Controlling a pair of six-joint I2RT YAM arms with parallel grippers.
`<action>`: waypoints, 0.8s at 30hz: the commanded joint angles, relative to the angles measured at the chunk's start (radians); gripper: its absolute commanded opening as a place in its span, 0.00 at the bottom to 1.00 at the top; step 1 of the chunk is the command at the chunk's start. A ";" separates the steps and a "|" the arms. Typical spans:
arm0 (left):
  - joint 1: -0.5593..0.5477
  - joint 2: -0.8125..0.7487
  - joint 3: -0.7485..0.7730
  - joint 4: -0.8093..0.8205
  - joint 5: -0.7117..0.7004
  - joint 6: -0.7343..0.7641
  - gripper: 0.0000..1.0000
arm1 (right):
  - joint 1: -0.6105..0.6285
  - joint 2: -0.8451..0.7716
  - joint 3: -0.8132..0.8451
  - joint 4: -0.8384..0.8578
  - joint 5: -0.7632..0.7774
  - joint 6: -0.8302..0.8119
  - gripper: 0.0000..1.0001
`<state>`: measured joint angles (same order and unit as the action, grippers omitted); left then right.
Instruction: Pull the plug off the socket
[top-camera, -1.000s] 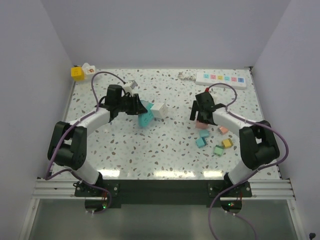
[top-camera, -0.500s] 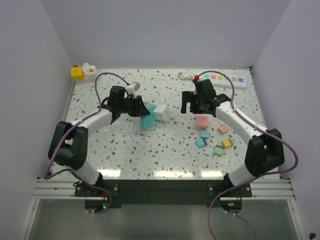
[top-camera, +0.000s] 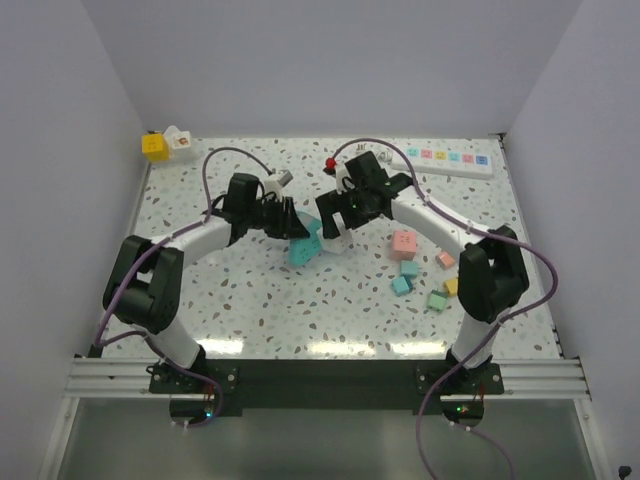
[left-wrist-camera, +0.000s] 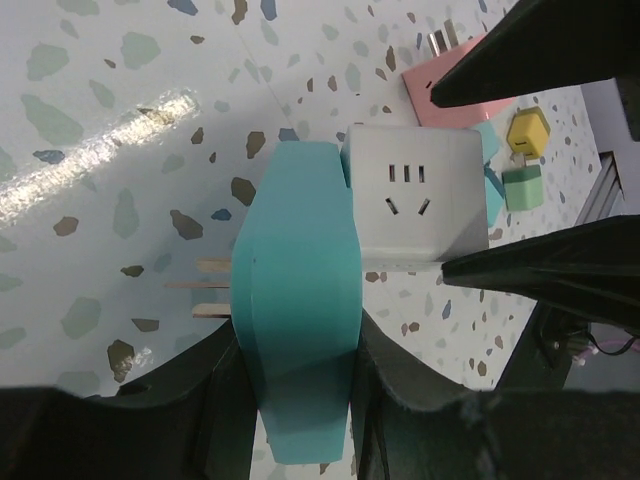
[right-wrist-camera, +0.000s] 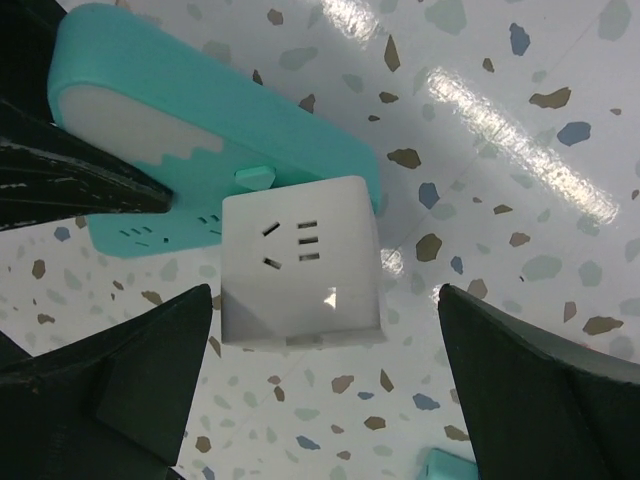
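The socket, a white power strip (top-camera: 447, 158) with coloured marks, lies at the back right, its left end behind my right arm. My left gripper (top-camera: 290, 222) is shut on a teal adapter block (top-camera: 303, 245), gripping its edges in the left wrist view (left-wrist-camera: 300, 345). Metal prongs (left-wrist-camera: 215, 285) stick out of the block (left-wrist-camera: 300, 280). A white cube plug (left-wrist-camera: 415, 205) sits plugged into the teal block's face. My right gripper (top-camera: 335, 215) is open, its fingers on either side of the cube (right-wrist-camera: 300, 260) without touching it (right-wrist-camera: 325, 300).
Several small coloured cubes lie at the right: pink (top-camera: 404, 243), teal (top-camera: 402, 284), green (top-camera: 437, 299), yellow (top-camera: 452, 287). A yellow cube (top-camera: 155, 147) and a white piece (top-camera: 178, 139) stand at the back left corner. Side walls close in the table.
My right arm has swung left from the coloured cubes to the white cube, jaws open round it. My left gripper has shifted slightly right, still holding the teal block.
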<state>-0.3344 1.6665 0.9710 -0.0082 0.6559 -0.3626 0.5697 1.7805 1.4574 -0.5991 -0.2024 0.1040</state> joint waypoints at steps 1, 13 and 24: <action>-0.005 -0.019 0.069 0.047 0.100 0.031 0.00 | 0.030 0.031 0.067 -0.077 -0.060 -0.067 0.98; -0.012 -0.027 0.101 -0.022 0.094 0.068 0.00 | 0.065 0.102 0.118 -0.162 -0.048 -0.063 0.25; -0.074 -0.022 0.025 0.192 0.126 -0.053 0.59 | 0.064 0.045 0.104 -0.079 -0.143 0.032 0.00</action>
<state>-0.3679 1.6665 1.0069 0.0143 0.7212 -0.3618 0.6205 1.8866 1.5276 -0.7441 -0.2291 0.0826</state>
